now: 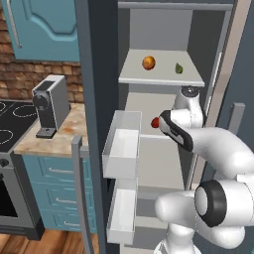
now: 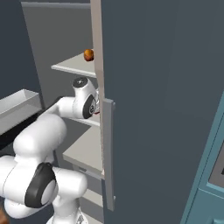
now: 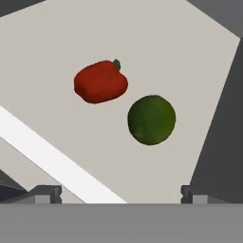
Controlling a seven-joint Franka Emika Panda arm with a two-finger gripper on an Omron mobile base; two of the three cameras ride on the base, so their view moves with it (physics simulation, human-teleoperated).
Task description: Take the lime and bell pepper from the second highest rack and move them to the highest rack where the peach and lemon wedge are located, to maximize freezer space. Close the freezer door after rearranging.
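Nearest the hand camera: gripper (image 3: 121, 192) with jaws spread wide and nothing between them, poised over the second highest rack (image 3: 57, 47). Resting there, lime (image 3: 151, 119) and bell pepper (image 3: 100, 81), close together but apart. On the highest rack (image 1: 161, 78) above, peach (image 1: 148, 62) and lemon wedge (image 1: 178, 68), well apart.

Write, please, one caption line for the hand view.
Open gripper above a glossy red bell pepper and dark green lime on the pale shelf.
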